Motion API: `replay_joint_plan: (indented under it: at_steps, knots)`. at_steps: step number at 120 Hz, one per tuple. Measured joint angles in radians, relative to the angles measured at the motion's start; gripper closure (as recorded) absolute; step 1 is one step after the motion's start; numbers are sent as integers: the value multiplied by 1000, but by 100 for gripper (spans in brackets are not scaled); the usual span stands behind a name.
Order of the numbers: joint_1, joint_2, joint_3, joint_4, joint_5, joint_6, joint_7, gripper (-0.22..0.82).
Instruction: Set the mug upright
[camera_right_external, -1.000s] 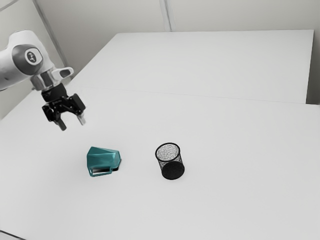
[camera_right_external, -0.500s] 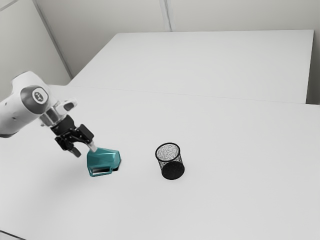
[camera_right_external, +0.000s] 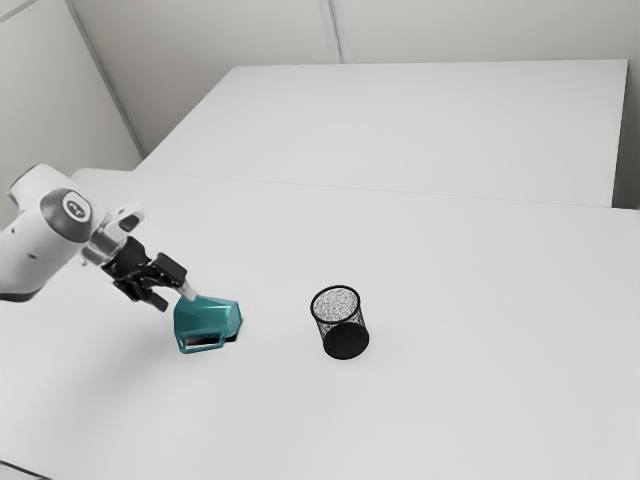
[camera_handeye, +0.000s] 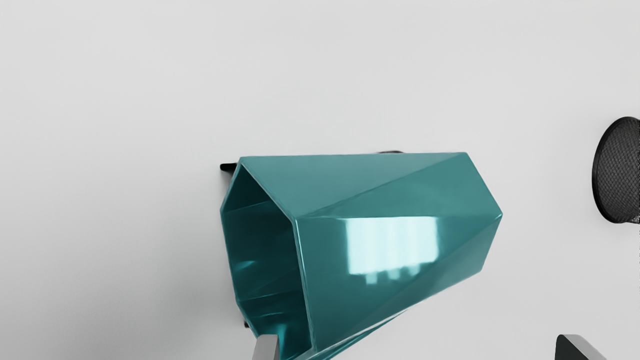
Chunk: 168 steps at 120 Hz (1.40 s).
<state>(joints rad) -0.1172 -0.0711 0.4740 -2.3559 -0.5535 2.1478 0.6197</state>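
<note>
The teal faceted mug (camera_right_external: 208, 318) lies on its side on the white table, its handle toward the exterior view's bottom edge. My gripper (camera_right_external: 174, 298) is at the mug's upper left there, tilted down toward it, with its fingers apart. In the wrist view the mug (camera_handeye: 380, 230) shows its open mouth and one long side. The gripper (camera_handeye: 422, 347) stands open there, one fingertip overlapping the lower corner of the mug's mouth and the other well off to the side. Whether that fingertip touches the mug, I cannot tell.
A black mesh cup (camera_right_external: 342, 322) stands on the white table (camera_right_external: 480, 330), a short way from the mug toward the exterior view's right. In the wrist view part of the mesh cup (camera_handeye: 617, 170) appears beyond the mug's closed end. A dark cord lies at the exterior view's lower left corner.
The hand has come down from high above the table to the mug, moving toward the exterior view's right; over the last half second it shifted only slightly. The mug and mesh cup have stayed put.
</note>
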Motion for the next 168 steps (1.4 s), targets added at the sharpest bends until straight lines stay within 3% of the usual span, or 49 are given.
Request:
replay_joint_plan:
  at_steps: [62,168]
  knots:
    - [17,105,0,-12,-216,42,184,0]
    - [77,135,26,-36,-473,-109,356,0]
